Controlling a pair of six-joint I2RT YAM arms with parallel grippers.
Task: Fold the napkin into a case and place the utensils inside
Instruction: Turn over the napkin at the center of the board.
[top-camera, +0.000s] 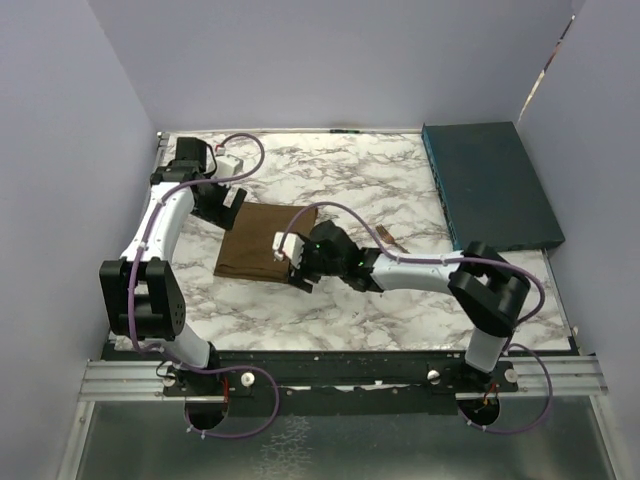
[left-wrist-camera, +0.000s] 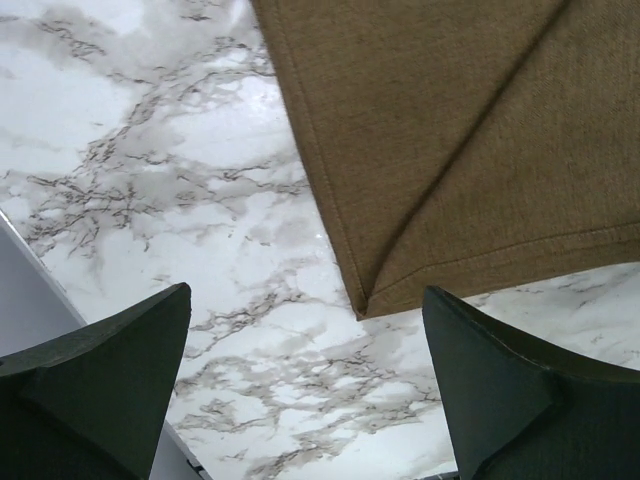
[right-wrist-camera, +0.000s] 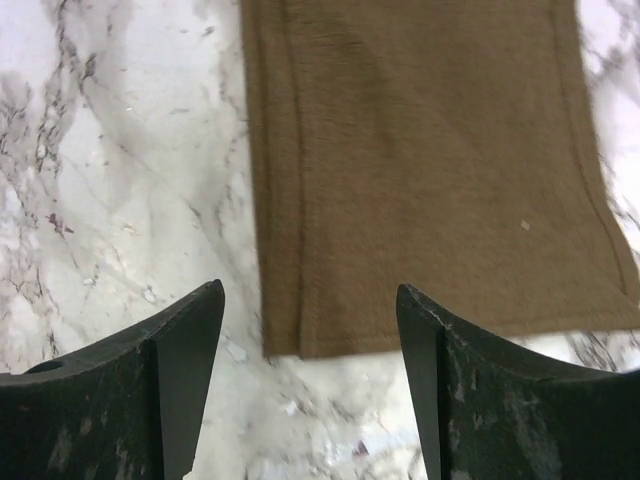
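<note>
Right gripper: black two-finger right gripper (top-camera: 297, 268) is hovering low at the near-right edge of the cloth. Its jaws are standing apart, w/ only tabletop and the cloth's hem btwn them.
Table: white marble-patterned table (top-camera: 390, 180) is carrying everything.
Napkin: soft brown cloth napkin (top-camera: 265, 240) is lying flat mid-table, left of centre. It is folded into a rough rectangle, not yet a narrow case.
Fork: thin copper-coloured metal fork (top-camera: 388, 240) is lying on the table just right of the napkin, outside it and partly hidden by the right arm.
Left gripper: black two-finger left gripper (top-camera: 228, 205) is hanging over the napkin's far-left corner, jaws standing wide apart and gripping nothing.
Box: dark teal flat rectangular box (top-camera: 490, 185) is sitting at the far right, well apart from the cloth.
Why placed so (judgement): the grippers are bracketing opposite ends of the napkin w/ jaws parted, probably so a fold can settle flat. The fork is lying aside, likely so the cloth gets shaped first.
Top view only: is showing the fork, box, both arms and most of the napkin's outline.
Left wrist only: is showing a diagonal crease running to the corner, w/ layers stacked at the stitched hem.
Right wrist only: is showing a lengthwise doubled strip along the cloth's left side, slightly blurred.
</note>
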